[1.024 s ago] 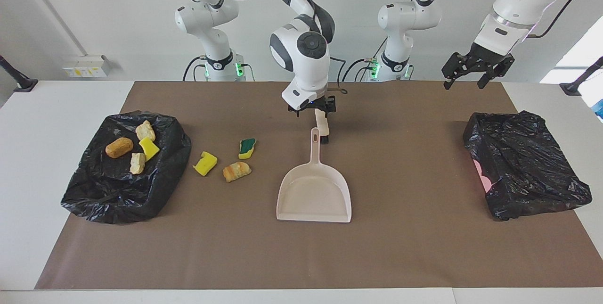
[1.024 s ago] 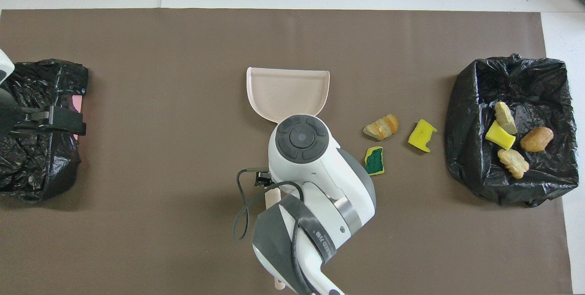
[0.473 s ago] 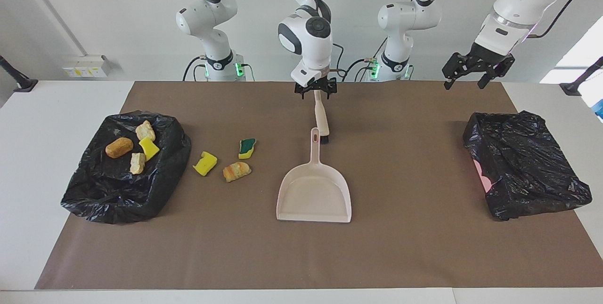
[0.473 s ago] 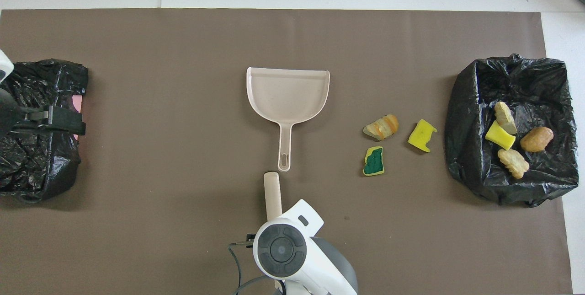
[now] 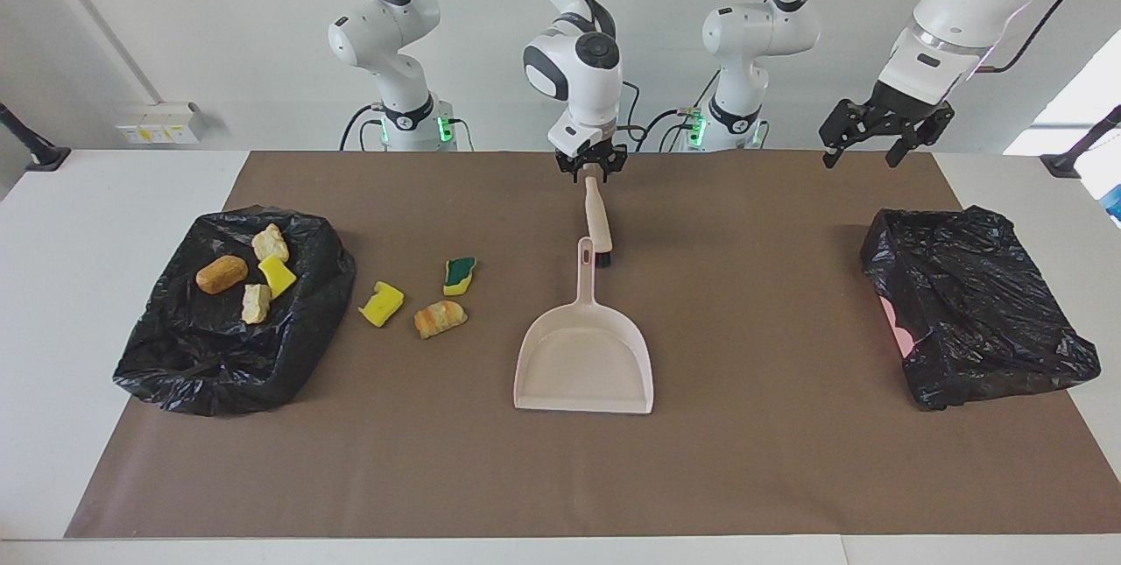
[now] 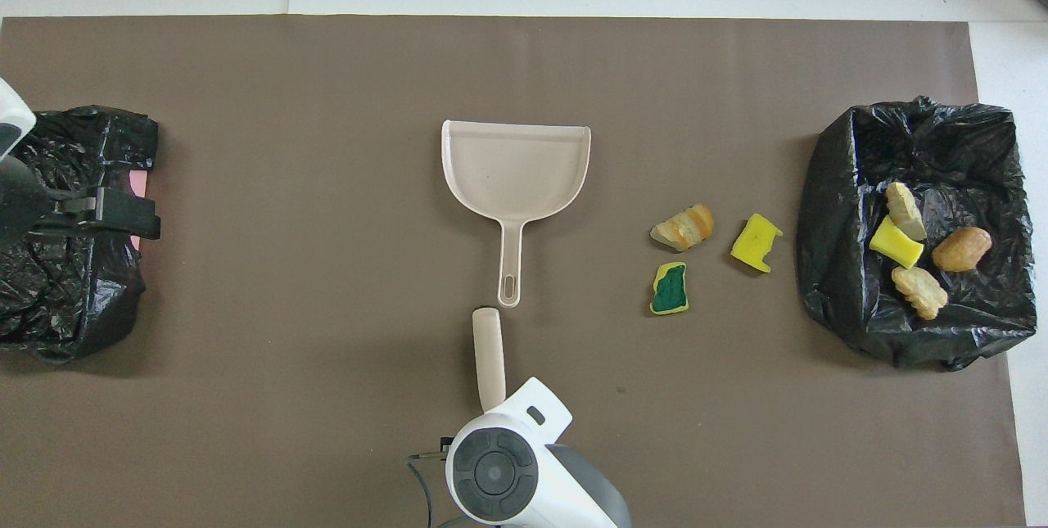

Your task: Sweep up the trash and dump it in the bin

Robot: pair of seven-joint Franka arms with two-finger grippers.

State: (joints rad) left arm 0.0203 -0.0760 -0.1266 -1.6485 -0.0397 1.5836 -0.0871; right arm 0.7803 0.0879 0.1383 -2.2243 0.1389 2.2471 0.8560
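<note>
The right claw (image 5: 591,168) was down at the handle end of the brush (image 5: 599,221), its fingers drawn in around that end. The brush lay on the desk (image 5: 753,477), just nearer the robots than the dustpan (image 5: 584,363). The left claw (image 5: 883,132) hung open over a black bag (image 5: 972,302) at the left arm's end. Of the trash, 3 pieces (image 5: 420,298) lay on the brown mat beside the dustpan, and 4 pieces (image 5: 247,271) sat in the bin (image 5: 219,363) at the right arm's end.

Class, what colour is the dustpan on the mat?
The dustpan is pale beige, clearest in the overhead view.
</note>
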